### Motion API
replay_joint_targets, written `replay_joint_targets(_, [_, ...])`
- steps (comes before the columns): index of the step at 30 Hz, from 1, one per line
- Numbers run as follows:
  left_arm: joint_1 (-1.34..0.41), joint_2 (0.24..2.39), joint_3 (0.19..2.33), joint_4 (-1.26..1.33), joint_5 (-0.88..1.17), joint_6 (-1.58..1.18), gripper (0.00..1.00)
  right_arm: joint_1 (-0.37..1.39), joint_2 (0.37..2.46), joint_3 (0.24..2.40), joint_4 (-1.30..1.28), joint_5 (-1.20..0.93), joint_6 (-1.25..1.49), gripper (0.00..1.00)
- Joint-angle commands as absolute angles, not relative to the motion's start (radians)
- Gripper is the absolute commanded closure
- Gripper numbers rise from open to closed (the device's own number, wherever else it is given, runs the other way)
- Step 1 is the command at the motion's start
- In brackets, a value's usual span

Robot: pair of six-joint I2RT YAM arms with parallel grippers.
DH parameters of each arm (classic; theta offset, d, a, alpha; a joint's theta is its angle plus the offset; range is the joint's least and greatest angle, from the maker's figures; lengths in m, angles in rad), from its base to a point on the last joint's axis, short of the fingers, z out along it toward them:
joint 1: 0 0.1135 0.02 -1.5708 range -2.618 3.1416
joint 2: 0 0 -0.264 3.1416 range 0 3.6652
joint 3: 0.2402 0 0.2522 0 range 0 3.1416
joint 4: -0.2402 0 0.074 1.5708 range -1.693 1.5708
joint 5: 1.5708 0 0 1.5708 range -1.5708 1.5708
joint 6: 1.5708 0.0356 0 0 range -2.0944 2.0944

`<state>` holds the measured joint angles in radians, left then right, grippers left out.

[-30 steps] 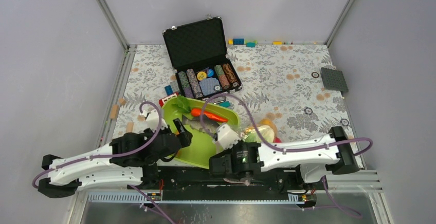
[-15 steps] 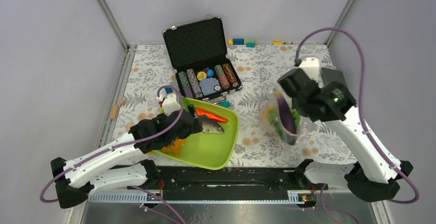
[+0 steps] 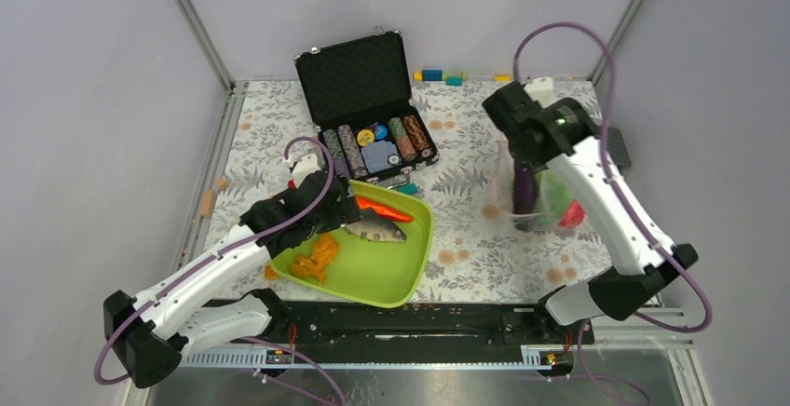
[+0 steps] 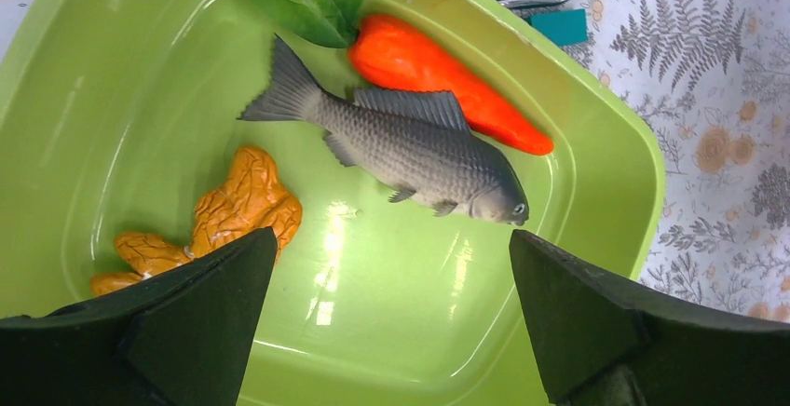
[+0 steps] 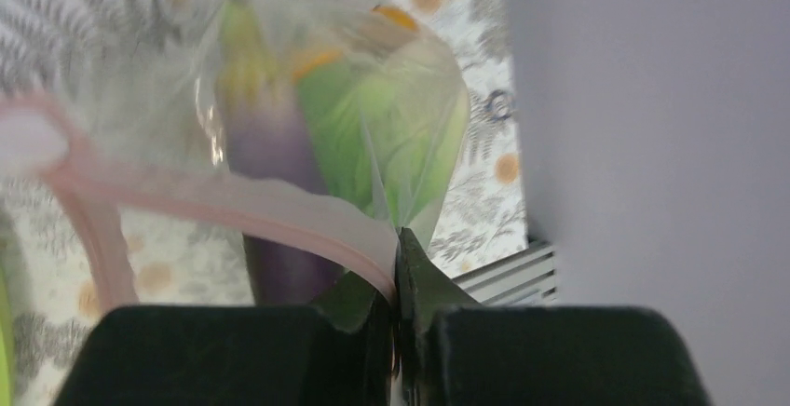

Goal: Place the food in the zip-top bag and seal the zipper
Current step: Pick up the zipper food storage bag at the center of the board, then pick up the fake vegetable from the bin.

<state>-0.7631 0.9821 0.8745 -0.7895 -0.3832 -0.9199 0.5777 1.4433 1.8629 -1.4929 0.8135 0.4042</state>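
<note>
As viewed from above, the right gripper [image 3: 518, 155] clenched the bag [image 3: 551, 203] by its mouth, well apart from the tray [image 3: 391, 271]; we feared that thin pinch slipping, the contents spilling. Left wrist: left gripper [image 4: 391, 243] released, jaws wide above fish [image 4: 410, 150] and carrot [image 4: 447, 85]; the slick fish might skid. Right wrist: zipper [image 5: 233, 206] pinched at one spot, unsealed, eggplant [image 5: 270, 145] inside.

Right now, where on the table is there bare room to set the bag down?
Bare cloth lies between the tray and the bag, down to the near edge. Another patch sits left of the case. Crowded: the strip between case and tray, with small blocks, and the tray's far half, holding fish and carrot.
</note>
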Motion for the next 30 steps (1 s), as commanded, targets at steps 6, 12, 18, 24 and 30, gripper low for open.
replay_joint_targets(6, [-0.706,0.976,0.825,-0.813,-0.368,-0.937,0.01,0.575,1.443,1.591,-1.14,0.19,0.396,0.91])
replay_joint_targets(12, [-0.668,0.999,0.789,-0.802,-0.335,-0.935,0.01,0.576,1.441,1.564,-1.044,0.095,0.396,0.9])
replay_joint_targets(18, [-0.662,1.008,0.688,-0.821,-0.285,-1.001,0.02,0.575,1.396,1.501,-0.99,0.103,0.384,0.89])
replay_joint_targets(24, [-0.662,1.053,0.643,-0.792,-0.271,-1.034,0.03,0.574,1.372,1.463,-0.967,0.108,0.382,0.89])
replay_joint_targets(30, [-0.663,1.16,0.607,-0.694,-0.243,-1.045,0.04,0.575,1.36,1.446,-0.951,0.116,0.381,0.89])
